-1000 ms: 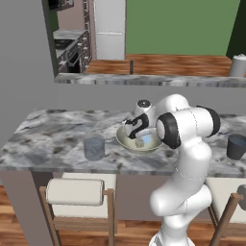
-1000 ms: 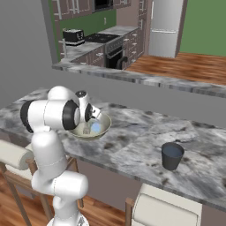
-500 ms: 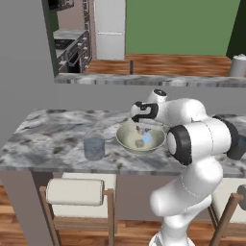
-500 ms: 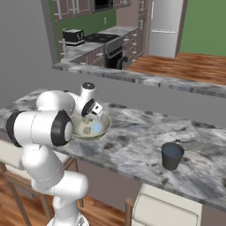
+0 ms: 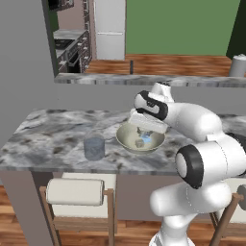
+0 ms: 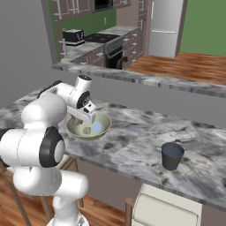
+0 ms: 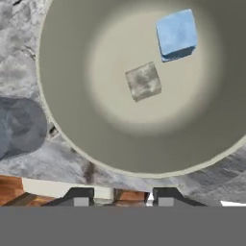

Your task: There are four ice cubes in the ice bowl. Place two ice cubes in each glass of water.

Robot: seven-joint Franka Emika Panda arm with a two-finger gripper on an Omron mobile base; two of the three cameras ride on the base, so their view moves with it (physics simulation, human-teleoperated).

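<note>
The claw (image 7: 120, 196) hung half-open and empty over the ice bowl (image 7: 72, 129), two ice cubes (image 7: 142, 81) inside it. Coming down off-centre could've just nudged a cube away.

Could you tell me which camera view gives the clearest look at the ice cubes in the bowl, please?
The hand view: it looks straight down into the ice bowl and shows two ice cubes, one pale grey, one light blue, lying apart. In the left base view the gripper partly covers them; the right base view shows both, but small.
</note>
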